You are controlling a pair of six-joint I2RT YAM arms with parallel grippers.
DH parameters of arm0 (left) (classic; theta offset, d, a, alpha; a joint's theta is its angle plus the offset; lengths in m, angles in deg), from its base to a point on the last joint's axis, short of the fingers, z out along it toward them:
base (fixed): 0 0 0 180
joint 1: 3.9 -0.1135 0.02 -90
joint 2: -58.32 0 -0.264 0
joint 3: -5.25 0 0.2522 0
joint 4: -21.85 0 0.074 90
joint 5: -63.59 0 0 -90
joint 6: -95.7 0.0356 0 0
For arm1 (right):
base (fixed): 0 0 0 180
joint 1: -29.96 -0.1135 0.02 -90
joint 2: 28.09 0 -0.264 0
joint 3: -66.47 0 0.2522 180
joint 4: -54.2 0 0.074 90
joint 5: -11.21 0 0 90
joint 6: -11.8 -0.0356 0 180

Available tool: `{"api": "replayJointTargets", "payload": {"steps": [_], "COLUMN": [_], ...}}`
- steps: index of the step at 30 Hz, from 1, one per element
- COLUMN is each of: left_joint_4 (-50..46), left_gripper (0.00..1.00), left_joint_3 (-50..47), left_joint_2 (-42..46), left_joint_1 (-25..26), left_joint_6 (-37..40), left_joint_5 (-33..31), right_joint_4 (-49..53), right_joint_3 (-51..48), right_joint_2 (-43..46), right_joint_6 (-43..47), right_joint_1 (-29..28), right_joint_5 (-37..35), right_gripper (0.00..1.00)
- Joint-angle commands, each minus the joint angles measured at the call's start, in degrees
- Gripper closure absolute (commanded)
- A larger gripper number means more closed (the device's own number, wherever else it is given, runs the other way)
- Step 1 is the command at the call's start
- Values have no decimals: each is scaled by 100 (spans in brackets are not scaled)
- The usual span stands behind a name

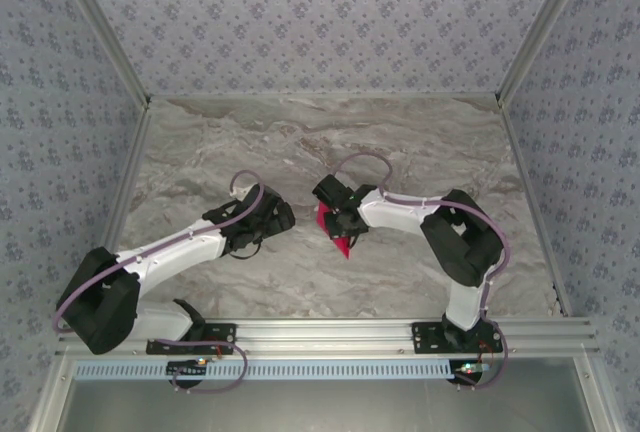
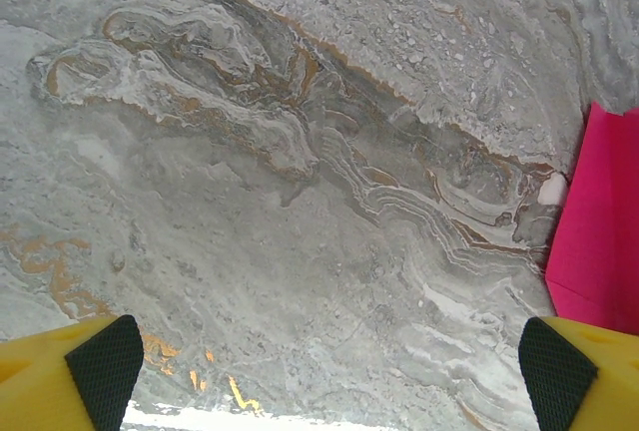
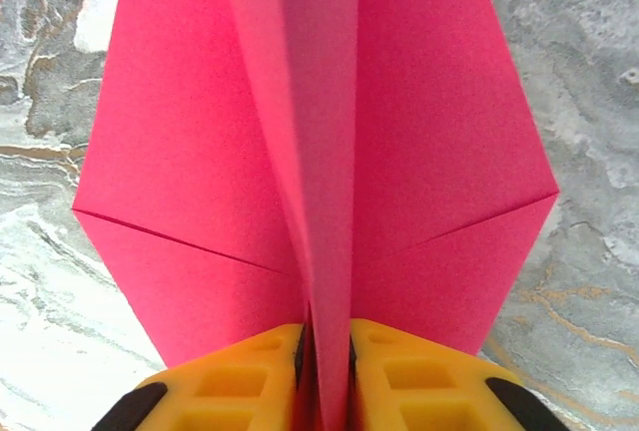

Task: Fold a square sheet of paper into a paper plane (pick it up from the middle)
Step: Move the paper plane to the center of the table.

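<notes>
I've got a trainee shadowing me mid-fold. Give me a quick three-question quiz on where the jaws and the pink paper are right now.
1. True or false: the left arm's jaws stand wide open over the grey marbled tabletop.
2. The right arm's jaws are: A) open above the folded magenta-pink paper sheet; B) shut on its raised centre fold; C) shut on nothing.
3. In the left wrist view, at which edge of the picture does that paper show?
Key: 1 true; 2 B; 3 the right edge.
</notes>
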Motion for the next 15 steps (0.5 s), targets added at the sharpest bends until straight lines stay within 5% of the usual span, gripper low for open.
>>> {"api": "replayJointTargets", "payload": {"steps": [1,15], "left_joint_4": [-222,-544], "left_gripper": [1,1], "left_joint_3": [151,174], "left_joint_2": [35,173], "left_joint_1": [-51,-82], "left_joint_6": [-12,-33], "left_joint_5": [-149,-284], "right_joint_4": [260,305], "right_joint_3": [159,1903], "right_joint_2": [-139,-1013], "right_joint_6": [-139,306], "right_joint_1": [-11,1197], "right_joint_5": [-169,-350], "right_gripper": [84,93]}}
